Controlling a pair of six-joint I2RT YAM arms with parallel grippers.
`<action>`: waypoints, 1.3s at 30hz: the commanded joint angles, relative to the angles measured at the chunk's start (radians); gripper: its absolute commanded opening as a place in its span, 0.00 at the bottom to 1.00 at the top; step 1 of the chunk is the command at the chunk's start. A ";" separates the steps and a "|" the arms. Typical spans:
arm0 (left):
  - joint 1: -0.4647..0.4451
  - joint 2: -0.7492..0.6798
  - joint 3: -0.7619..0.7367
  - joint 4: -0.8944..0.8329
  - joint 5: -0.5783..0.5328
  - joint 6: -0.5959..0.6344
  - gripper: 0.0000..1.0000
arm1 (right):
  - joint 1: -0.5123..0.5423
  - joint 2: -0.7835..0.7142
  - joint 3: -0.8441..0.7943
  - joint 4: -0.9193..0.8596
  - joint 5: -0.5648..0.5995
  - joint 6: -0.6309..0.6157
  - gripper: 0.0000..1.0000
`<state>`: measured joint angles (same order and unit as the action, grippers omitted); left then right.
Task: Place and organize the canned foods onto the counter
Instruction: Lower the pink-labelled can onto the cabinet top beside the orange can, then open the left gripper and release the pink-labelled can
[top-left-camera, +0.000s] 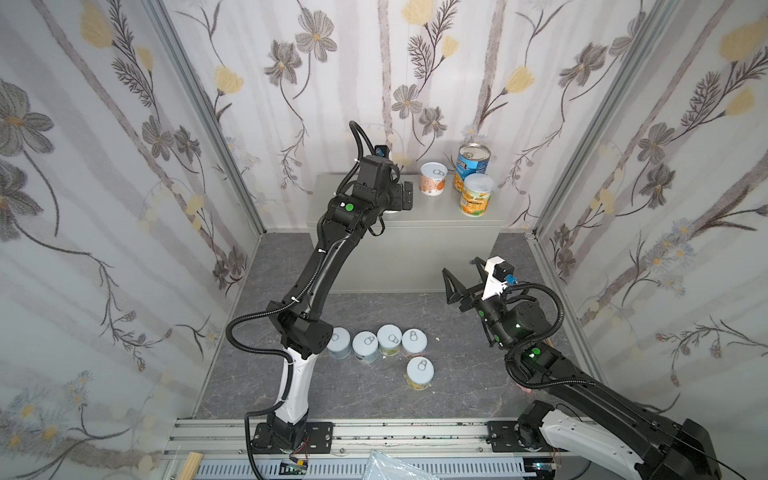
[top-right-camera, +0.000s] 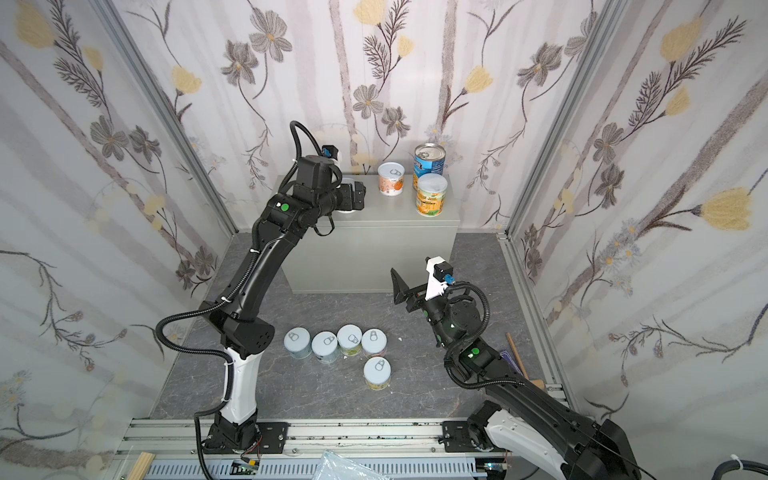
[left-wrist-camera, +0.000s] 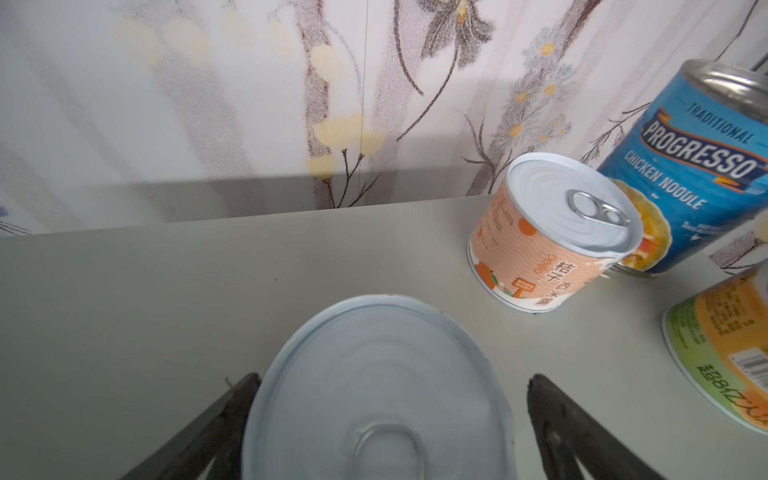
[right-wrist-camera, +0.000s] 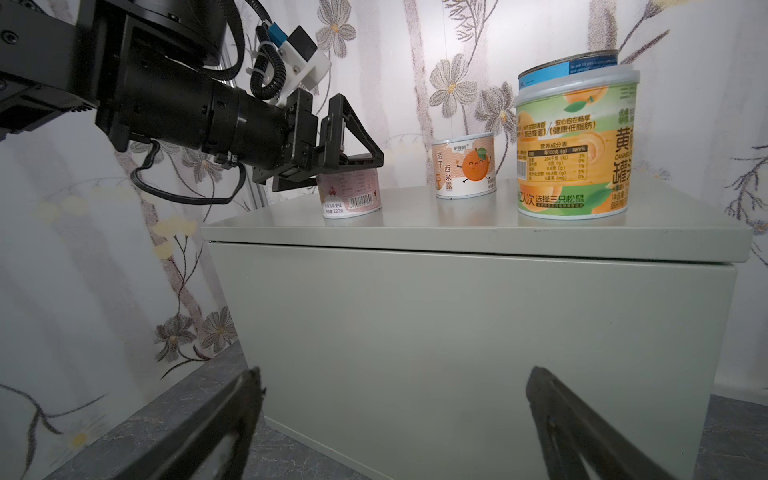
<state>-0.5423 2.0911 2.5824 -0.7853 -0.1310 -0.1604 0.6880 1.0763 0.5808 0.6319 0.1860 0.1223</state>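
On the counter (top-left-camera: 436, 218) (right-wrist-camera: 457, 332) stand a tall blue can (top-left-camera: 473, 160) (left-wrist-camera: 698, 174), an orange-yellow can with a plastic lid (top-left-camera: 477, 195) (right-wrist-camera: 573, 145) and a short orange-labelled can (top-left-camera: 433, 178) (left-wrist-camera: 548, 241). A short pink-labelled can (right-wrist-camera: 353, 195) (left-wrist-camera: 374, 395) rests on the counter's left part. My left gripper (top-left-camera: 401, 199) (left-wrist-camera: 392, 382) (right-wrist-camera: 370, 166) stands open around its top, with a gap beside one finger. Several short cans (top-left-camera: 389, 340) (top-right-camera: 349, 338) sit on the dark floor. My right gripper (top-left-camera: 461, 276) (right-wrist-camera: 392, 382) hangs open and empty before the counter's front.
Floral walls enclose the cell on three sides. An aluminium rail (top-left-camera: 374, 432) carries both arm bases at the front. A wooden stick (top-right-camera: 517, 353) lies by the right wall, and a clear plastic bag (top-left-camera: 390, 467) at the front edge.
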 joint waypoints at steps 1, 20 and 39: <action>-0.001 -0.075 -0.064 0.050 0.003 0.020 1.00 | 0.001 0.004 -0.001 0.025 -0.014 0.009 1.00; -0.001 -0.430 -0.666 0.249 0.032 -0.039 0.21 | 0.002 0.089 0.063 0.039 -0.080 0.026 1.00; 0.004 -0.156 -0.398 0.188 -0.001 -0.028 0.11 | 0.004 0.065 0.062 -0.006 -0.059 0.050 1.00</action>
<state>-0.5396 1.9049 2.1487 -0.5995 -0.1272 -0.1905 0.6903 1.1461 0.6422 0.6277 0.1116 0.1665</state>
